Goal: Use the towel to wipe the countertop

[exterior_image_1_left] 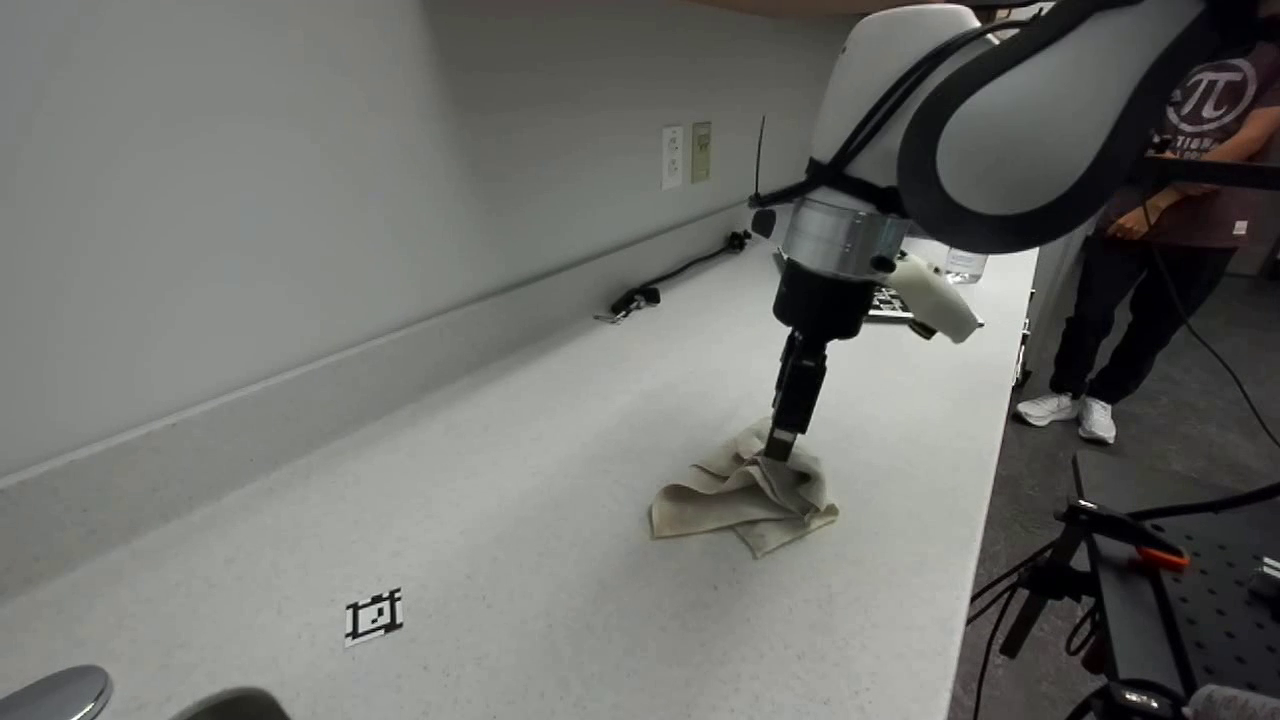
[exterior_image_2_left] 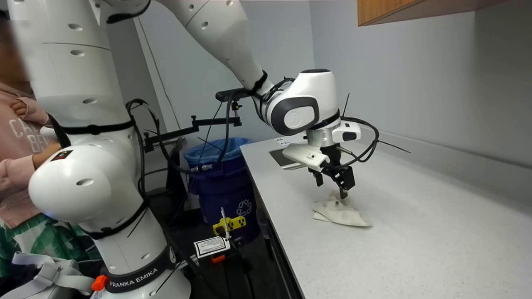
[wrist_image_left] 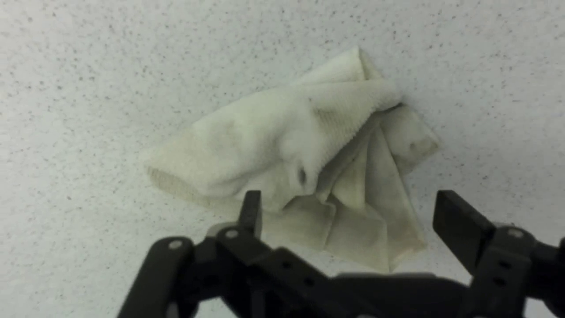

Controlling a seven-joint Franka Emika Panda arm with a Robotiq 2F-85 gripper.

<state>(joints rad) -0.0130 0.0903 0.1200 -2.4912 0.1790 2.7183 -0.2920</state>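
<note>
Peering down through the wrist view, I have the hand [wrist_image_left: 346, 207] spread wide, fingers [wrist_image_left: 459, 225] well apart and holding nothing: one overlaps the towel [wrist_image_left: 282, 141] there, the other stands just beside it. The towel lies crumpled on the table [exterior_image_1_left: 520, 480] beneath the hand, its folds bunched loosely between the fingers — a shape I'd judge easy to pinch. Whether a fingertip touches it, I can't tell. It sits out from the backsplash [exterior_image_1_left: 300, 395], which leaves room for strokes, and a dark cable [exterior_image_1_left: 686, 267] lies close along that edge — presumably put there out of the way. Next, I'd say, calls for closing on those folds, unless the wiping is done.
</note>
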